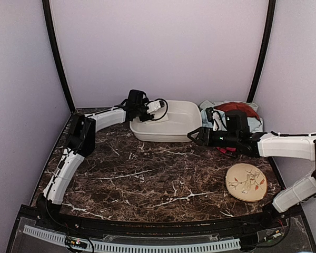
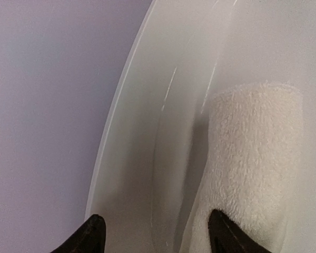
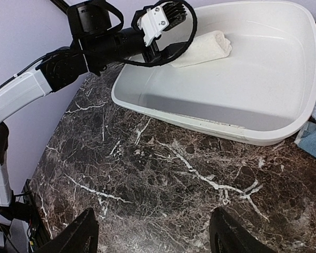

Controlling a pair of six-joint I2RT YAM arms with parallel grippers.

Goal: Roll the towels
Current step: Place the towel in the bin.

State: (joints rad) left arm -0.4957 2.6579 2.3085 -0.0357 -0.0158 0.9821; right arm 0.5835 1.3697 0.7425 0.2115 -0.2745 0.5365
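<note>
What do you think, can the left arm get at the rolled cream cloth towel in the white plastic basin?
Probably yes: the left gripper is open over the basin, right at the end of the cream towel, and nothing lies between them.

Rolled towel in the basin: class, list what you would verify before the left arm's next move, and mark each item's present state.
1. Rolled towel lies inside the basin: ok.
2. Left gripper open, not clamping the towel: ok.
3. Right gripper open, holding nothing: ok.
4. Pile of towels at the far right all rolled: not ok.
5. Roll tight enough to hold its shape: cannot tell.
</note>
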